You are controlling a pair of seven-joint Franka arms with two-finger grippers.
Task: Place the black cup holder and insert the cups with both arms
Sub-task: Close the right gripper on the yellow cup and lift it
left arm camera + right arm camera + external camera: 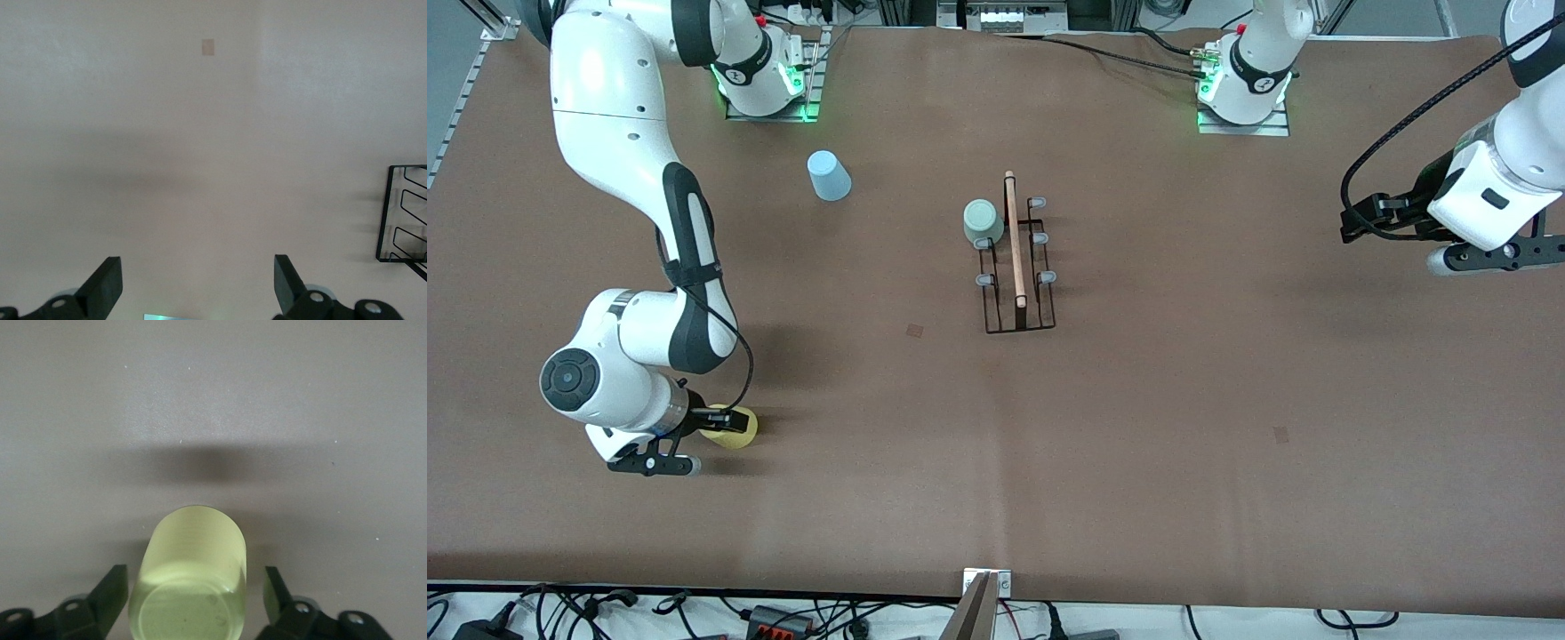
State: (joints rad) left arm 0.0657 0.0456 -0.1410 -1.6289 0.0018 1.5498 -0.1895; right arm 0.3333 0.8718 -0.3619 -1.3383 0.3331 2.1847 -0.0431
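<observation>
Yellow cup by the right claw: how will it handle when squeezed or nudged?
The yellow cup looks thin, translucent plastic, so probably light and may flex under the right claw, whose fingers flank it with gaps. Its smooth tapered sides could slip. If knocked over, it would likely roll in an arc.

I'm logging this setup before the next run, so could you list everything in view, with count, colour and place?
black cup holder: one, black wire with a light wooden rod, mid-table.
grey-green cup: one, pale grey-green, on the holder at the end toward the robots' bases.
light blue cup: one, upside down on the table, toward the right arm's end, farther from the front camera than the holder.
yellow cup: one, on the table toward the right arm's end, nearer the front camera than the holder.
table: one, brown surface.
right gripper: one, black, jaws around the yellow cup with gaps showing on both sides.
left gripper: one, black, jaws open, waiting over bare table at the left arm's end.
</observation>
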